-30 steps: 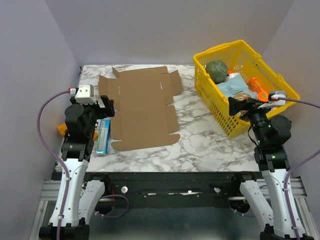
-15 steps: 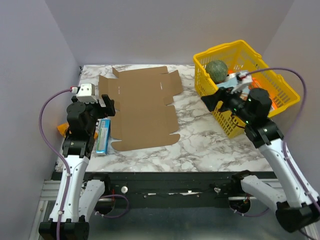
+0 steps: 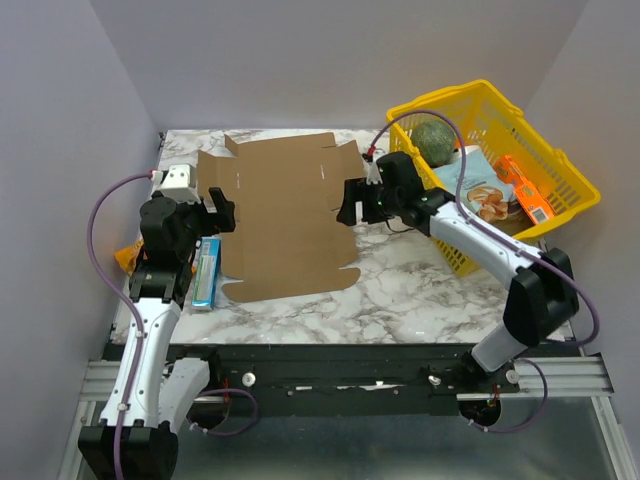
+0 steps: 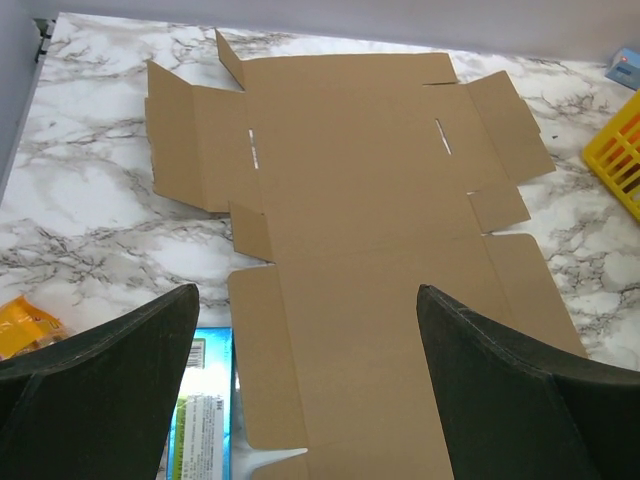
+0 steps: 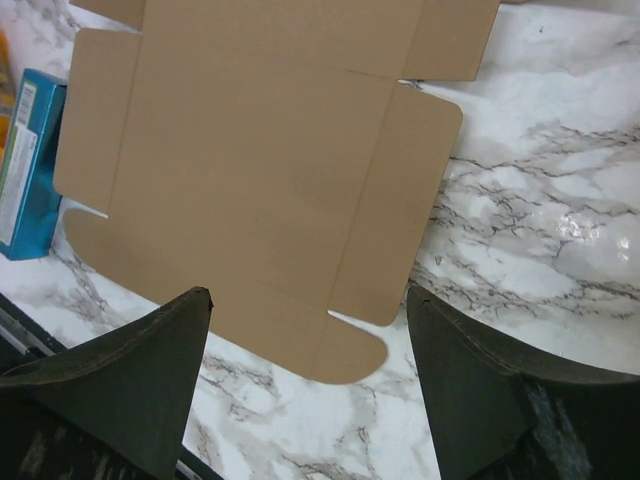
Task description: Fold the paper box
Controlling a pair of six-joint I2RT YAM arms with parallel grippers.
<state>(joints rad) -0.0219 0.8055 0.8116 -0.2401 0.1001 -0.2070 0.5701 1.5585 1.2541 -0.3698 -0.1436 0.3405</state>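
- Top external view: the paper box (image 3: 285, 215) lies opened out flat on the marble table (image 3: 420, 290), left of centre, with its flaps and tabs spread around the main panels (one small tab at the far edge stands up a little).
- The left gripper (image 3: 215, 210) hangs over the sheet's left edge. Its jaws are spread wide and hold nothing. In the left wrist view, bare cardboard and part of a blue-green carton show between its dark fingers (image 4: 100, 390).
- The right gripper (image 3: 350, 200) reaches across from the right to the sheet's right-hand flaps. Its jaws stand well apart and grip nothing. No fingertip touches the cardboard.
- In the right wrist view, the near flap with rounded corners lies flat on the marble, below and between the two fingers.
- A small blue-green carton (image 3: 206, 272) lies on the table just beside the sheet's near-left flap, under the left arm.
- A yellow basket (image 3: 432, 96) stands at the far right corner, apart from the box. It holds a round green thing (image 3: 435, 140) and some printed packets.
- An orange item (image 3: 125, 257) sits at the table's left edge, beside the left arm.
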